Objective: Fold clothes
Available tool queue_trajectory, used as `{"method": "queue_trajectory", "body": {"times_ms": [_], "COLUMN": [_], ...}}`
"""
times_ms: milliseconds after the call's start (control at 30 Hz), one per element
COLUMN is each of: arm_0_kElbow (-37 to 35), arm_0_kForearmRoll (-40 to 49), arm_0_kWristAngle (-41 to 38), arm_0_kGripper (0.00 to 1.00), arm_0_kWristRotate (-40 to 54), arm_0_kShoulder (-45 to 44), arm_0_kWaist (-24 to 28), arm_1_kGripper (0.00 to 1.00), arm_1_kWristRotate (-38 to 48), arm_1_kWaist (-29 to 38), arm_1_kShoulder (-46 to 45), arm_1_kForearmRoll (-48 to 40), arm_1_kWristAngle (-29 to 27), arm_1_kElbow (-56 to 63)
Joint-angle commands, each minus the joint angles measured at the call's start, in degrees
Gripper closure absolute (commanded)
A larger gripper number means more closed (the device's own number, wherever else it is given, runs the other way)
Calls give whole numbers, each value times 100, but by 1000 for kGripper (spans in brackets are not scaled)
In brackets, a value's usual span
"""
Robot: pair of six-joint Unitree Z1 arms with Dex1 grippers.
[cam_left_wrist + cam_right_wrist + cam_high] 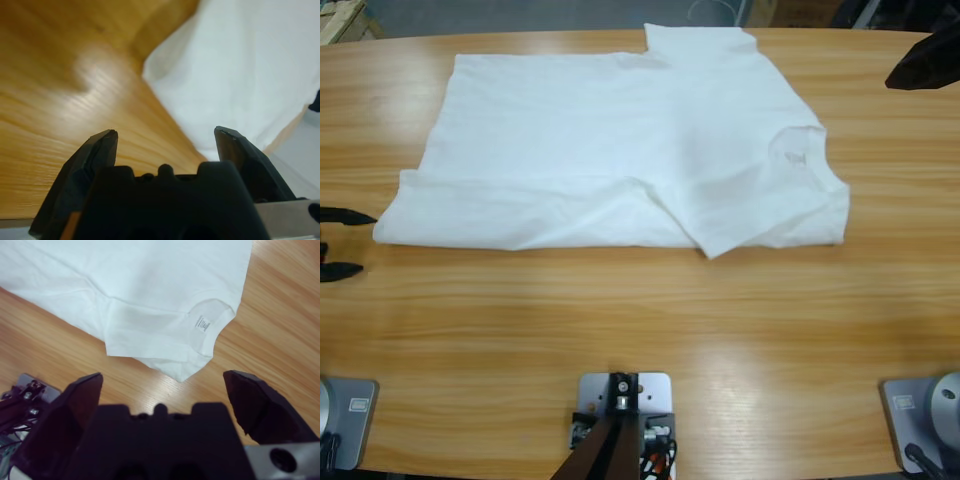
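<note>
T-shirt (620,150) is lying limp and light mid-tabletop; left gripper (345,243) and right gripper (165,385) are both hanging spread, empty; hem corners look best for pinching.

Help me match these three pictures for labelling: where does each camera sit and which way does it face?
High view: fixed above, looking down on the table and T-shirt; left gripper at the left edge, right gripper top right.
Left wrist view: low over the wood, facing the shirt's edge, past its own open jaws.
Right wrist view: raised, looking down at the collar, jaws open.
All three share the shirt and table.
</note>
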Motion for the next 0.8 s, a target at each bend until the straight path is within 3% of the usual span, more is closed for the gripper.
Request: {"method": "queue_trajectory", "body": {"times_ms": [33, 800], "arm_0_kElbow": [329, 554], "arm_0_kForearmRoll": [-539, -1606], "arm_0_kWristAngle": [257, 603], "arm_0_kGripper": [246, 244], "arm_0_kWristRotate": [-156, -141], "arm_0_kShoulder": [-333, 741], "arm_0_kWaist": [-258, -871], "arm_1_kGripper": [0, 0], "arm_1_kWristRotate": [19, -62], "arm_1_kWaist": [-190, -465], "arm_1_kShoulder": [-145, -382], "arm_1_kForearmRoll": [-50, -41], "arm_1_kWristAngle": [112, 198], "arm_1_kElbow": [216, 381]}}
